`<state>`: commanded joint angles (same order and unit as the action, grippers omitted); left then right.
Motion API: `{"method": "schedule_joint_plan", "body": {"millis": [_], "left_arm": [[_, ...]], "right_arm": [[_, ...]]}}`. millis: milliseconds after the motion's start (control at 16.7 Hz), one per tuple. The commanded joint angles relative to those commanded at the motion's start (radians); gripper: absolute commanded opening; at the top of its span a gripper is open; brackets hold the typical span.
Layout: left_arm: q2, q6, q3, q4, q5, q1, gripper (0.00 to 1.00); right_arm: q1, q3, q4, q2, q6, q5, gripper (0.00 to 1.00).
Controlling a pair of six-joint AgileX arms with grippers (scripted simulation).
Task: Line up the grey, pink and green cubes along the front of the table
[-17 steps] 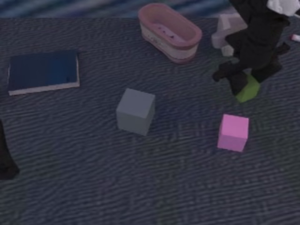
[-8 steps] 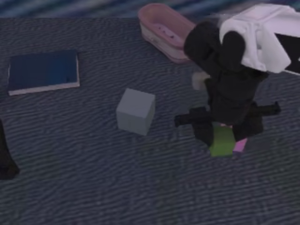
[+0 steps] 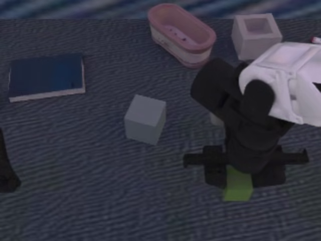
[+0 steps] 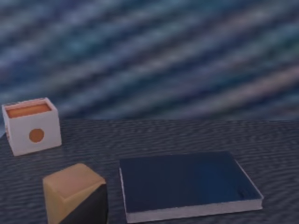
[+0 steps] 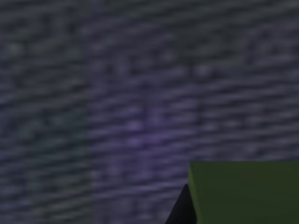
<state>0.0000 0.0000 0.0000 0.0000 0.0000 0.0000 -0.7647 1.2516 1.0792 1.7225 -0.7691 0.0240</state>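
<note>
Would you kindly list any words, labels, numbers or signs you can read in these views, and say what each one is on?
No readable text in any view.
Blue book: cover plain, no title visible.
White box: one orange dot on its side, no lettering.
Pink oval tub: a few dark specks inside, too small to read.
Grey cube and green cube: unmarked.

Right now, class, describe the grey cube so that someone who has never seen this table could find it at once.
Start at the blue book on the left of the table, then look right and toward the front. The grey cube stands alone near the middle, left of the right gripper. It is solid and dull grey, unlike the hollow box at the back.
</note>
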Motion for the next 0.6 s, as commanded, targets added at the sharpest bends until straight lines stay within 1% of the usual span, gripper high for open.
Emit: {"method": "schedule_joint_plan", "body": {"millis": [300,600], "left_arm": [[0.000,0.000,0.000,0.000,0.000,0.000,1.00],[0.000,0.000,0.000,0.000,0.000,0.000,1.00]], "right_arm": [[0.004,-0.010,-0.015,0.008,0.000,-0.002,0.00],[0.000,-0.123,-0.200,0.066,-0.005,-0.001,0.00]]}}
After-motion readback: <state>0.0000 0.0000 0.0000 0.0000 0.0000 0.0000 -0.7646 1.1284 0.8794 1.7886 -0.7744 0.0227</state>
